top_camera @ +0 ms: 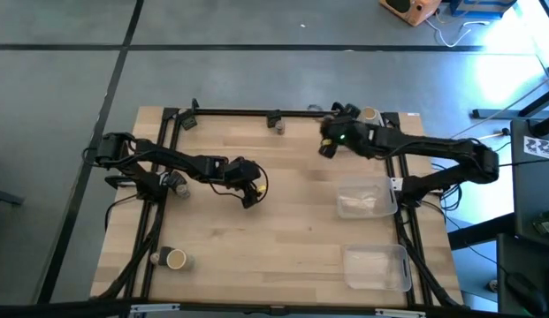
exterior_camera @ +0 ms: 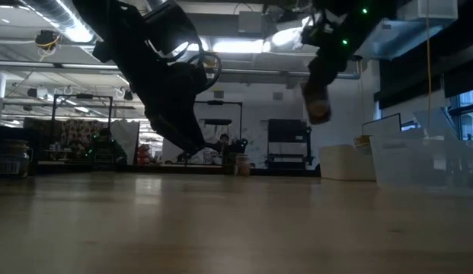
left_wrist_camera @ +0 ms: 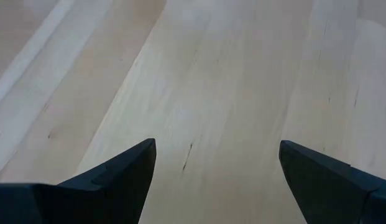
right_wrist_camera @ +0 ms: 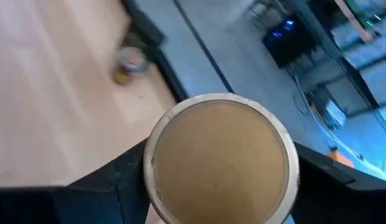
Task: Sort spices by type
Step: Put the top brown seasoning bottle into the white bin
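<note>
Nearest the front edge of the pale wooden table (top_camera: 283, 238), on the left arm's side, a round tan-topped spice jar (top_camera: 175, 260) stands with a smaller greyish one (top_camera: 156, 258) just beside it, and on the right arm's side a clear plastic tray (top_camera: 377, 267) sits at the front corner. Farther in, a second clear plastic tray (top_camera: 364, 196) lies near the right edge. At mid-table the left gripper (top_camera: 248, 191) hangs above bare wood with its dark fingers (left_wrist_camera: 115, 180) spread wide and nothing between them — its wrist view shows only the planks below. In front of its arm, by the left frame rail, another small greyish container (top_camera: 177, 185) sits on the table. Toward the back, the right gripper (top_camera: 331, 141) is raised well clear of the table and is clamped on a round jar with a tan lid (right_wrist_camera: 221, 162), the jar filling the space between its two dark fingers (right_wrist_camera: 105, 186); from table height the same jar (exterior_camera: 317, 103) shows hanging high in the air under the arm. Beyond it, at the far rail, a small spice container (top_camera: 278, 124) rests by the dark frame bar.
</note>
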